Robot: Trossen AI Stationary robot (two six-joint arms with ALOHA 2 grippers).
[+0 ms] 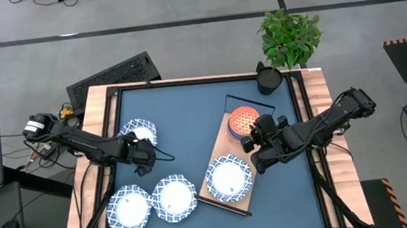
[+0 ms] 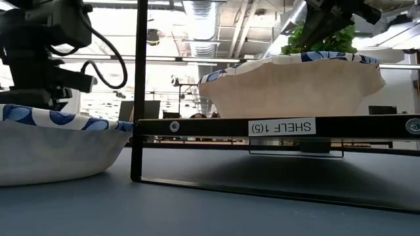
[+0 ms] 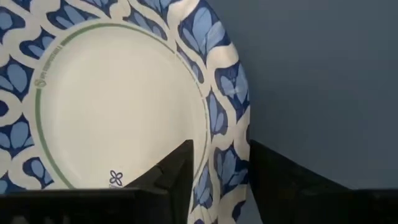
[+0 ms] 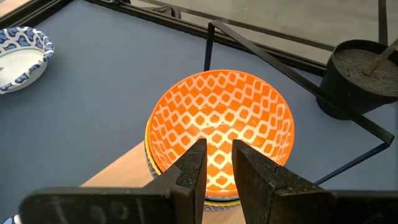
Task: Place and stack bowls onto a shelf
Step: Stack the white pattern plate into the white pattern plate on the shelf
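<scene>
- Seen from above, the left gripper sits at the rim of a white bowl with a blue patterned rim at the left of the dark blue table.
- The left wrist view shows that bowl up close, its rim passing between the two dark fingers, one inside the bowl and one outside; the jaws are closing on the rim.
- Two more blue-rimmed white bowls lie side by side near the table's front left: one at the corner, the other just beside it.
- The light-wood shelf on its black wire frame lies diagonally right of centre, with a fourth white bowl on its near end.
- At the shelf's far end stands an orange patterned bowl, nested on what seems to be another bowl, only its edge showing.
- The right gripper hangs over the shelf between the orange bowl and the white one.
- In the right wrist view its fingers stand a narrow gap apart above the orange bowl, gripping nothing.
- A dark pot with a leafy green plant stands at the table's far right corner.
- The low view shows the shelf's front edge.
</scene>
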